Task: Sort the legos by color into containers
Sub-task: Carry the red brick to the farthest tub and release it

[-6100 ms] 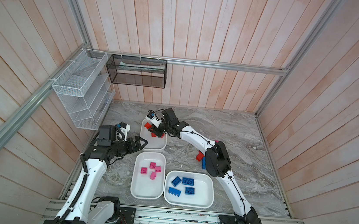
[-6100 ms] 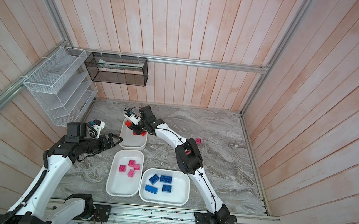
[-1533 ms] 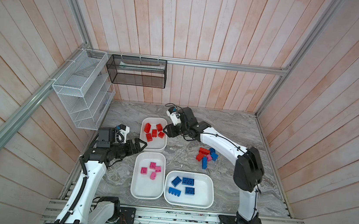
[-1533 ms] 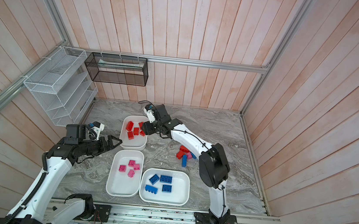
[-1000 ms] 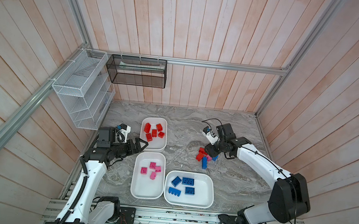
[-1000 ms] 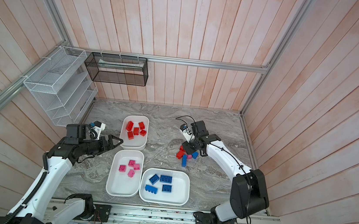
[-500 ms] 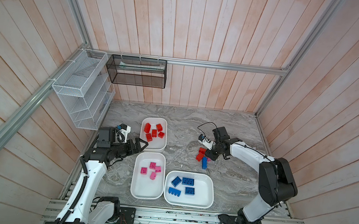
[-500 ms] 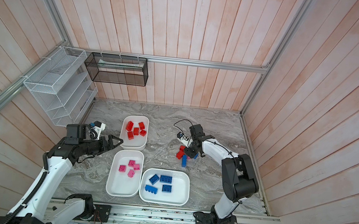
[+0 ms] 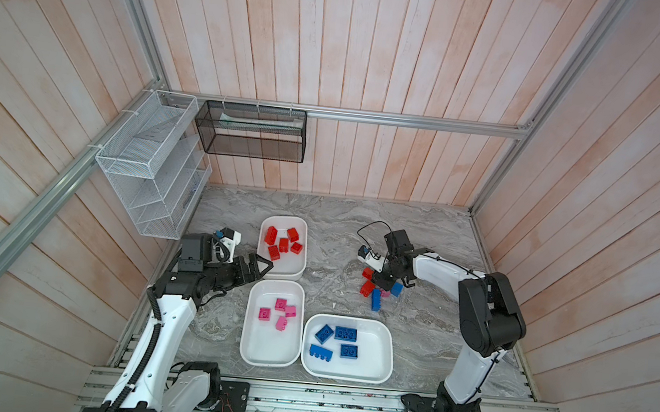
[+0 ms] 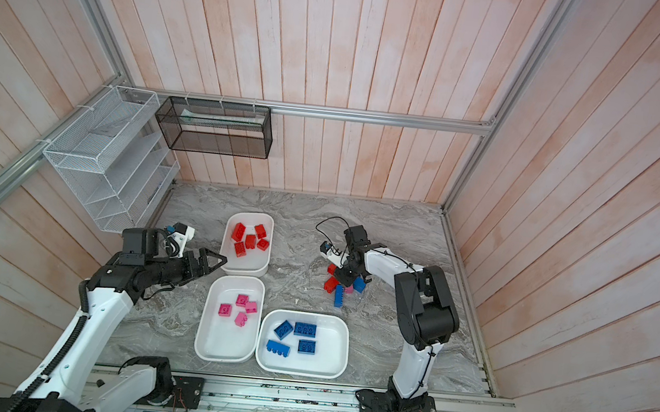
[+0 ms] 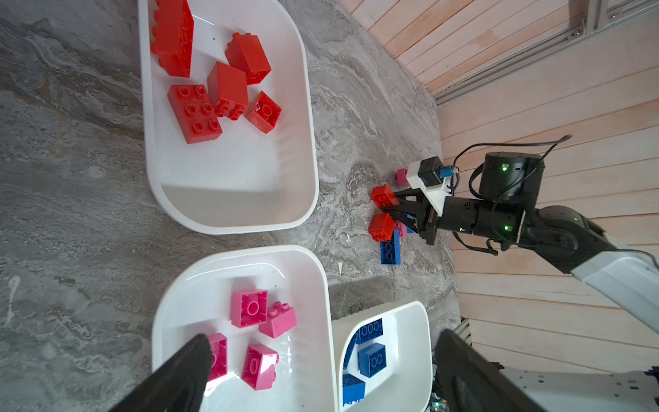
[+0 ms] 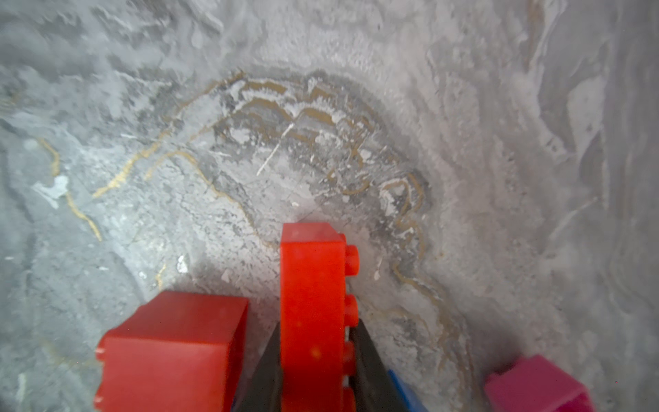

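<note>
Three white containers stand on the marble: one with red legos (image 9: 285, 266), one with pink legos (image 9: 269, 347), one with blue legos (image 9: 375, 358). A loose pile lies to the right, with a second red lego (image 9: 367, 288), a blue oblong lego (image 9: 376, 301) and a pink lego (image 12: 535, 385). My right gripper (image 9: 378, 279) reaches down into this pile. It is shut on a red lego (image 12: 313, 285) that stands on edge between its fingers. My left gripper (image 9: 261, 266) hovers open between the red and pink containers, holding nothing.
A white wire rack (image 9: 151, 180) hangs on the left wall. A black mesh basket (image 9: 252, 136) hangs on the back wall. Wooden walls close in the table on three sides, and an aluminium rail (image 9: 320, 402) runs along the front.
My right gripper has swung from the red container to the loose pile and closed on a red lego there. The left arm has not moved.
</note>
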Robot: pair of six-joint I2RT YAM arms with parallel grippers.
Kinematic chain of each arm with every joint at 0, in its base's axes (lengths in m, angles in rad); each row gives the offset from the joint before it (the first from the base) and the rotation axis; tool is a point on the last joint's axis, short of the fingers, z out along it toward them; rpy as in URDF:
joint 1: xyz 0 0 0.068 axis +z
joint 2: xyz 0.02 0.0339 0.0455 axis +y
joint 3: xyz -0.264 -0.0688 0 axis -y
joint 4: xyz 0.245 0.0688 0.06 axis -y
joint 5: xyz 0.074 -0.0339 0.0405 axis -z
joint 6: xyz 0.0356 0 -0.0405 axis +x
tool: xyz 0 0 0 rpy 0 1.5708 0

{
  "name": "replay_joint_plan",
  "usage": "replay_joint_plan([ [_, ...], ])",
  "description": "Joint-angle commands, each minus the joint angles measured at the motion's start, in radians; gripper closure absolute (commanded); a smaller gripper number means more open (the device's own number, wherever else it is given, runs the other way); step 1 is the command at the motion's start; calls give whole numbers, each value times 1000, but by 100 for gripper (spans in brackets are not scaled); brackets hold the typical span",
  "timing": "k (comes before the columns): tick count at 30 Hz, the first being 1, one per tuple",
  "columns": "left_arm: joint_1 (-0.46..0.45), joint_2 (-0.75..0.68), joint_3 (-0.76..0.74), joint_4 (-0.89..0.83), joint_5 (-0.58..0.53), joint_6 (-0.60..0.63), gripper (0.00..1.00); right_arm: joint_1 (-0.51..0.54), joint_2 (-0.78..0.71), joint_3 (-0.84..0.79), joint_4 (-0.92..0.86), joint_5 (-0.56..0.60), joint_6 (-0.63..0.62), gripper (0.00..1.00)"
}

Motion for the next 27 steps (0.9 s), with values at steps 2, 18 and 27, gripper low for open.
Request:
replay_joint_plan([
  [2,5,1,15,3,-2,14,0,27,-88,40,8,-114,53,84],
  [18,16,-3,40,-20,-60,26,0,389,231,477,173,-220,271,83],
  [27,22,-9,23,-17,-56,24,0,411,522,823,16,-36,167,80],
])
